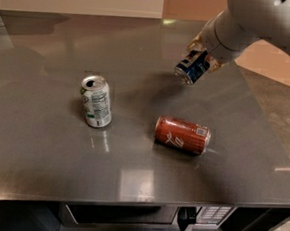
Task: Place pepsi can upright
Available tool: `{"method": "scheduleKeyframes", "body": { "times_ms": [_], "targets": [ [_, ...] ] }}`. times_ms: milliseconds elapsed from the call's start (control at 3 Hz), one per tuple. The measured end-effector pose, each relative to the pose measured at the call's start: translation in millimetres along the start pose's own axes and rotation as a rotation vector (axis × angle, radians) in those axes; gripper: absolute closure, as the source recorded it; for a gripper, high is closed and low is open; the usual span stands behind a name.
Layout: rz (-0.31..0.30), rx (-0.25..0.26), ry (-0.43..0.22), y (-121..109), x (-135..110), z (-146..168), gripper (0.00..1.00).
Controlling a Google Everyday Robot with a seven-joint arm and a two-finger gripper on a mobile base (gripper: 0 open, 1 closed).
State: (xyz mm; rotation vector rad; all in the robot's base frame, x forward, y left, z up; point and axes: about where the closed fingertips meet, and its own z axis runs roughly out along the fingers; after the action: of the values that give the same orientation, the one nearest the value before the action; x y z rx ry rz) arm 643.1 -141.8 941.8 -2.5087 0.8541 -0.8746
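Observation:
The pepsi can (191, 67) is dark blue with a silver end. It is tilted, its end pointing down-left, and held above the grey table (131, 156) at the back right. My gripper (204, 56) comes in from the upper right and is shut on the pepsi can. Its tan fingers (197, 41) show on both sides of the can.
A white and green can (96, 101) stands upright at the left of the table. A red cola can (182, 135) lies on its side in front of the held can. The table's right edge runs close to the arm. A microwave (142, 215) sits under the table's front edge.

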Motion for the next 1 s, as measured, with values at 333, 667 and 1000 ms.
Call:
{"method": "scheduleKeyframes", "body": {
  "times_ms": [333,667,1000],
  "targets": [
    [-0.02,0.062,0.031,-12.3,4.9,2.0,1.0],
    [-0.018,0.062,0.031,-12.7,5.0,1.7,1.0],
    [-0.036,0.074,0.025,-13.4,5.6,0.0,1.0]
  ]
}}
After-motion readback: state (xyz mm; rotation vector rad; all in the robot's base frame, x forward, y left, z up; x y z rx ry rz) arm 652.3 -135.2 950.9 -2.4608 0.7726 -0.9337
